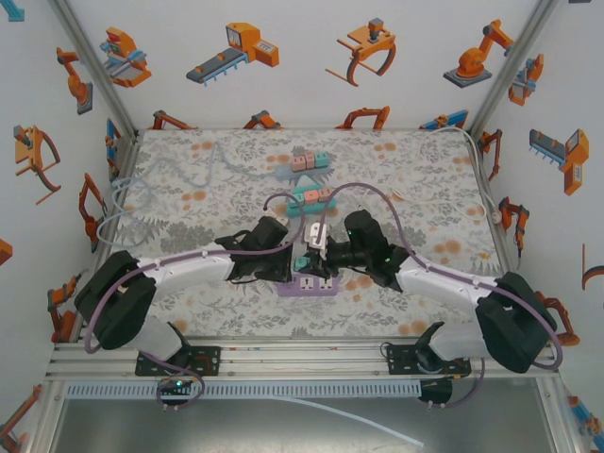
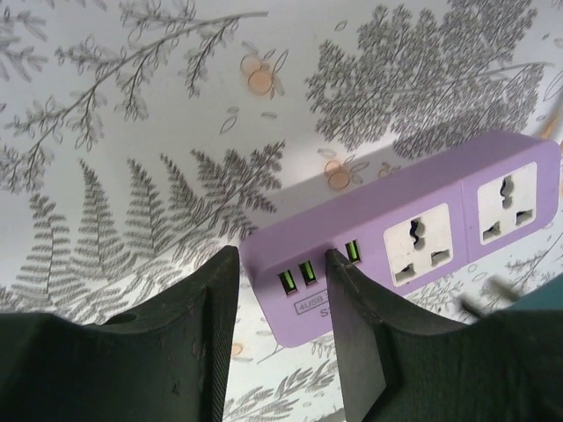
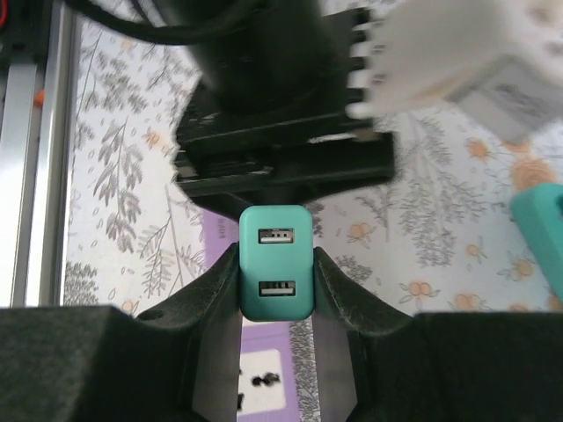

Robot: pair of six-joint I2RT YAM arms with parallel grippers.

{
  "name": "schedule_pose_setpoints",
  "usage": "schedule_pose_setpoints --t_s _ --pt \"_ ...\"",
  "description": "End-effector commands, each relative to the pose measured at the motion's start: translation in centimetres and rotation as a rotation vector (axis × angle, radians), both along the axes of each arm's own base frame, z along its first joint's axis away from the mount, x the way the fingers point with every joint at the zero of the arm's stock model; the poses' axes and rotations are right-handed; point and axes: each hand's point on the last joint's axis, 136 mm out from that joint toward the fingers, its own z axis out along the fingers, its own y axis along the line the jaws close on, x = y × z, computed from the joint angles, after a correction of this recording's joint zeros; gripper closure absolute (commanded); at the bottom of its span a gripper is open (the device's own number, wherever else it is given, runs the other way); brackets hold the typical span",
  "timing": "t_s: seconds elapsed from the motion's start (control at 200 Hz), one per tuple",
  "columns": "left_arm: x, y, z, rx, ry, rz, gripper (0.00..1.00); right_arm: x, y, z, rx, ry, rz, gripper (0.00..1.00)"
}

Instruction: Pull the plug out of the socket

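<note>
Right claw (image 3: 276,260) around one teal plug (image 3: 277,286)

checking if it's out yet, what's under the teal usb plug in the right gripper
Under the teal two-port USB plug, clamped in the right gripper, lies the purple plastic power strip with a white socket face. The plug's body covers its pins.

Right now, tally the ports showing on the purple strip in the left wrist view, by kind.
USB ports: 3 in view
Mains outlets: 2
Total: 5 on the purple strip
</note>
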Motion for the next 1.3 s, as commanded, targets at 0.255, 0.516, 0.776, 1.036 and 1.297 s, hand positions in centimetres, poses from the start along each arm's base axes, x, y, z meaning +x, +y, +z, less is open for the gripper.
schedule_pose_setpoints --t_s 0.255,0.516,0.776,1.036,1.297 --pt "-1.5 5.1 1.1 0.09 0.013 0.007 0.5 10.2 -9.5 5.0 0.26 0.311 -0.667 0.91" --pt "-1.5 3.3 8.7 -0.158 -0.172 -0.062 0.37 15.4 -19.5 1.8 0.363 0.655 -1.137 0.9" --pt "-4.8 1.1 16.2 -0.465 -0.379 -0.273 0.1 16.9 -27.2 -5.3 0.55 1.036 -1.433 0.91" --pt "-5.2 2.1 16.1 -0.449 -0.426 -0.252 0.03 16.0 -28.6 -10.4 0.526 1.142 -1.517 0.81" --pt "-4.3 2.6 15.7 -0.408 -0.435 -0.202 0.03 14.0 -29.9 -13.5 0.467 1.159 -1.634 0.55"
